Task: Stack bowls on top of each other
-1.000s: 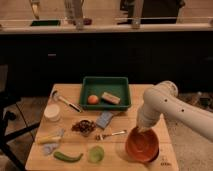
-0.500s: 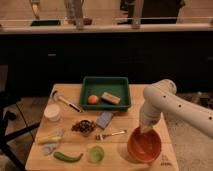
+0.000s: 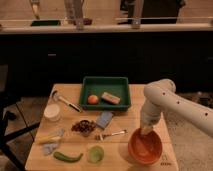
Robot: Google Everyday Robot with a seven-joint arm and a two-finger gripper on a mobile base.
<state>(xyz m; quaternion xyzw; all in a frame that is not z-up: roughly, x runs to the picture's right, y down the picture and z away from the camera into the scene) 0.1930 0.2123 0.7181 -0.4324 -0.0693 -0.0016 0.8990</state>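
A glossy orange bowl point(image 3: 145, 147) sits at the front right of the wooden table point(image 3: 75, 157). My white arm comes in from the right and bends down to it. My gripper point(image 3: 146, 131) is at the bowl's back rim, reaching into it. The dark, near-black bowl is not visible in the camera view; it may lie under the orange one, but I cannot tell.
A green tray point(image 3: 106, 83) at the back holds an orange fruit point(image 3: 93, 99) and a tan block point(image 3: 110, 97). A white tub point(image 3: 51, 112), pale-green cup point(image 3: 95, 153), green vegetable point(image 3: 67, 157), fork point(image 3: 111, 134), blue sponge point(image 3: 104, 119) and dark snack pile point(image 3: 83, 126) lie on the table.
The arm and gripper have lowered slightly over the orange bowl; the bowl has moved slightly right with the gripper.
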